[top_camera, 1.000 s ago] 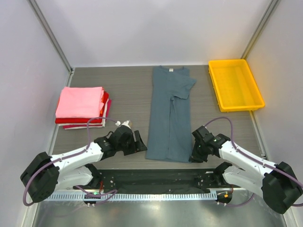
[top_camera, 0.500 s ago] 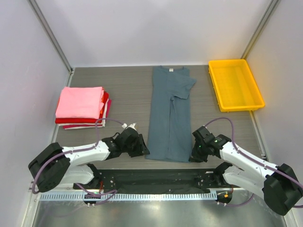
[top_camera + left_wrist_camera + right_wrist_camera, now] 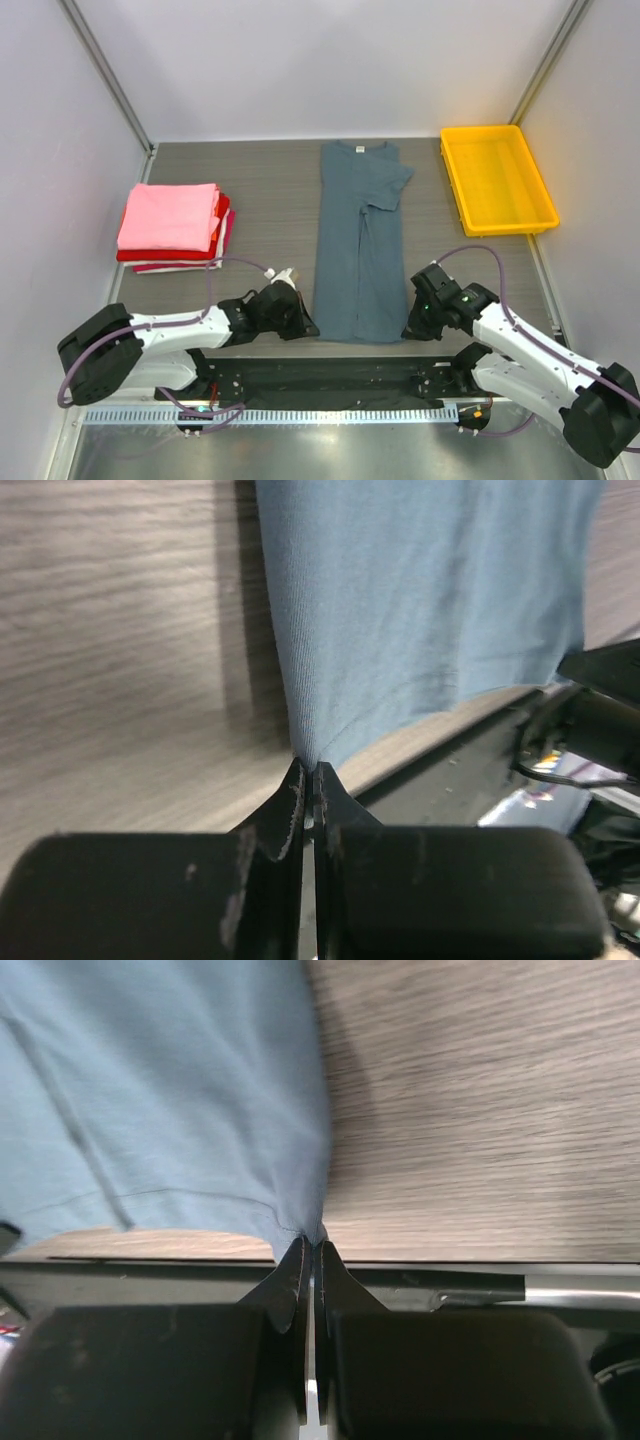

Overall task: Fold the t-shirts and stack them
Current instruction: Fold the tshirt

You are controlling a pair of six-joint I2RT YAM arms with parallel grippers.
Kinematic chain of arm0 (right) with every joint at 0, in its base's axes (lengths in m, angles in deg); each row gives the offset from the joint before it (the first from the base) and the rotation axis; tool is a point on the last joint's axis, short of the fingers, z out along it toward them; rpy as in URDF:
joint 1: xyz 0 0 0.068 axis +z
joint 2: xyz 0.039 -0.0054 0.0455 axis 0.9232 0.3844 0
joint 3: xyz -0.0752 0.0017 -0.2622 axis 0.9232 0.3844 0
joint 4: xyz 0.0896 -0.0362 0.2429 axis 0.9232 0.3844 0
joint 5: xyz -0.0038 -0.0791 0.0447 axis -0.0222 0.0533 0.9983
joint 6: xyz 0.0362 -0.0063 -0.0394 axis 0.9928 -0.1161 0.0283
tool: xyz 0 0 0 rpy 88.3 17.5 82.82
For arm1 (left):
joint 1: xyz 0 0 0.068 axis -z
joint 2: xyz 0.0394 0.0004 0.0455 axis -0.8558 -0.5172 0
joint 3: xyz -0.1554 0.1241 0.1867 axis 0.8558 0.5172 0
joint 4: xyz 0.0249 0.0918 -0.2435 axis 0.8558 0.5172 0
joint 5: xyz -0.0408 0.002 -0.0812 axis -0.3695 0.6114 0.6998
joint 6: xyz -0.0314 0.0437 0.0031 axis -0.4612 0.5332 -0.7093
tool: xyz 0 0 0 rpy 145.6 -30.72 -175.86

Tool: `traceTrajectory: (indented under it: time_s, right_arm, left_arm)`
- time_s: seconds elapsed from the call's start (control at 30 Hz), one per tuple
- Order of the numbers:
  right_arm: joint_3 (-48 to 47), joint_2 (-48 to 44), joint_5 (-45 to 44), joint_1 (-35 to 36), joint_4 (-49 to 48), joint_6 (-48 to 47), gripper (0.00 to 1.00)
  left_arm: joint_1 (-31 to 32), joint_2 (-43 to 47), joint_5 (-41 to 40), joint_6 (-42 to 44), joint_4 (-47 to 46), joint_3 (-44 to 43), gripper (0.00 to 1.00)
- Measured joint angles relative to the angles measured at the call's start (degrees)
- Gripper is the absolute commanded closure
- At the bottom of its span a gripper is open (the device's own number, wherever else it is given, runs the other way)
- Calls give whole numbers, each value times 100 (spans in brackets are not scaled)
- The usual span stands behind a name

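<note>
Closing in since a second ago, both arms now grip the blue-grey t-shirt (image 3: 357,250), spread lengthwise at centre frame on the desk (image 3: 270,195). Its lower-left corner is pinched by the left fingers (image 3: 295,785), its lower-right by the right fingers (image 3: 295,1265). The folded t-shirts (image 3: 172,225) sit stacked at left.

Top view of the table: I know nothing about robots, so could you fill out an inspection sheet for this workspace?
Surface: grey wood-grain table.
Job's things: blue-grey t-shirt lies mid-table, folded into a long strip; stack of folded shirts, pink on top, at the left.
Clutter: empty yellow tray at the far right.
Grippers: left gripper and right gripper each shut on a near corner of the hem.
Cables: purple cables loop along both arms, off the cloth.
Surroundings: plain pale walls; metal corner rails; black beam and ribbed white strip along the near edge.
</note>
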Motion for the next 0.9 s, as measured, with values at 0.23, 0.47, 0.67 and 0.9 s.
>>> traceTrajectory:
  time_s: [0.23,0.47,0.67,0.9]
  right_arm:
    - [-680,-76,-291,0,313,-33,99]
    - [-1523,188,-1163,-15,382,-179,99]
    - [-1840,1014,-1456,-402,-94,-568,99]
    - [-2306,1851,-1309,-1268,-710,-1137,99]
  left_arm:
    - [48,535,2,-286,-55,57,100]
    - [-623,686,46,-341,-131,-90,100]
    - [-1456,2,337,-203,-273,-855,100]
    - [-1967,-949,479,48,-304,-1869,100]
